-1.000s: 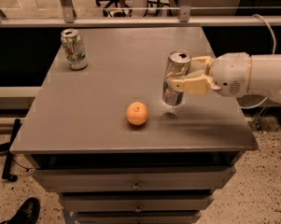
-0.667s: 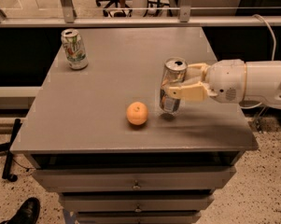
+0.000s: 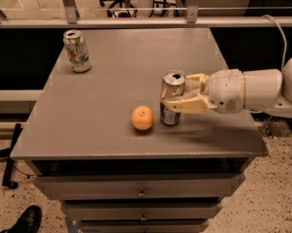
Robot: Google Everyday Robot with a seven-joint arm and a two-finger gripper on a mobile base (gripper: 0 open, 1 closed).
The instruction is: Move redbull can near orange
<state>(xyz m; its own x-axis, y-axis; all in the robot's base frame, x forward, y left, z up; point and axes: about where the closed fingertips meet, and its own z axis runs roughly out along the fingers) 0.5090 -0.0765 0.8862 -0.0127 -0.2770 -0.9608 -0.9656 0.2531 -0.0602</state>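
Note:
The redbull can (image 3: 172, 88) is a tall slim silver can with a shiny top, upright at the front middle of the grey table (image 3: 116, 86). My gripper (image 3: 178, 95) reaches in from the right and is opening to let go of the can, its cream fingers (image 3: 186, 104) still around the can's middle. The can's base is at or just above the tabletop. The orange (image 3: 142, 118) sits just left of the can, a small gap apart.
A shorter white-and-green soda can (image 3: 77, 51) stands at the table's back left. My white arm (image 3: 252, 89) crosses the table's right edge. Drawers (image 3: 140, 193) are under the tabletop. A shoe (image 3: 24, 221) shows on the floor at bottom left.
My gripper has carried the redbull can left and down toward the orange, so the can now stands close beside it.

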